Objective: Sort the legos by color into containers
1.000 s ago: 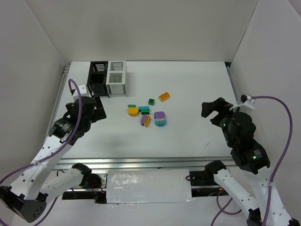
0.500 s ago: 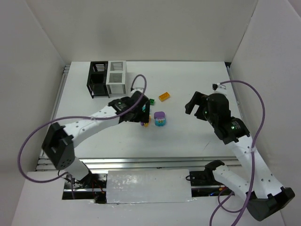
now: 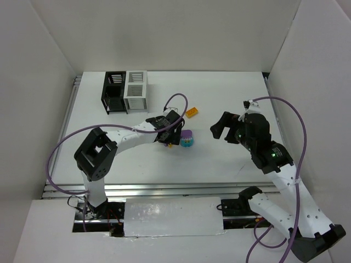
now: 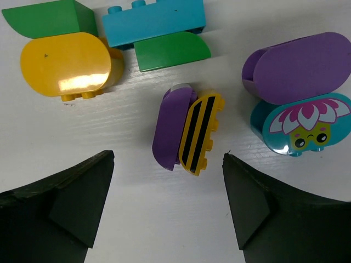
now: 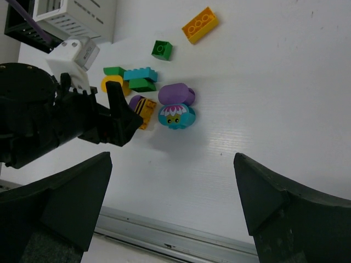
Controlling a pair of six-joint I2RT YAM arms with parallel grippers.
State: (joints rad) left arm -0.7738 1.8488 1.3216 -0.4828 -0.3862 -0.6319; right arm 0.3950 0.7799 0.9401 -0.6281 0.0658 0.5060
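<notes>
Both claws gape empty: the left claw (image 4: 167, 164) straddles the striped purple-yellow lego (image 4: 189, 134) on the bench (image 4: 164, 233), the right claw (image 5: 173, 160) hovers alongside. Other legos (image 4: 156, 22) lie just beyond; black and white containers (image 3: 126, 92) stand farthest back.
</notes>
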